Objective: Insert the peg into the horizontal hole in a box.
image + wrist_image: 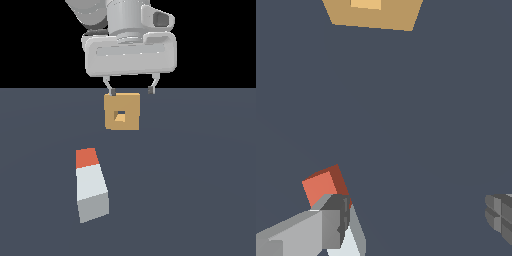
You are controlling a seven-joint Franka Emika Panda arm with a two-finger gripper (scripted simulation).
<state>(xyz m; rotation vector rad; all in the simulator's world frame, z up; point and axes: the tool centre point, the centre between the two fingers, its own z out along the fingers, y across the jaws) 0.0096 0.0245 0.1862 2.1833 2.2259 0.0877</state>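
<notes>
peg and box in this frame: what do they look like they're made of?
Both are flat-shaded sim renders, so this goes by colour only. The box is matte tan, suggesting wood, but shows no grain. The peg has an orange-red end and a white-to-grey body, smooth and untextured: it could be painted plastic or painted wood, I cannot tell which. Neither shows gloss or highlights.

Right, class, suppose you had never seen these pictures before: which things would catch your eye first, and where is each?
The orange-red tip of the peg stands out first; the bar lies on the dark floor, towards the exterior view's left, nearer the camera than the box. Next comes the tan box with its small square hole, at the middle of the exterior view. Above it hangs the pale gripper, its fingers spread and holding nothing.
</notes>
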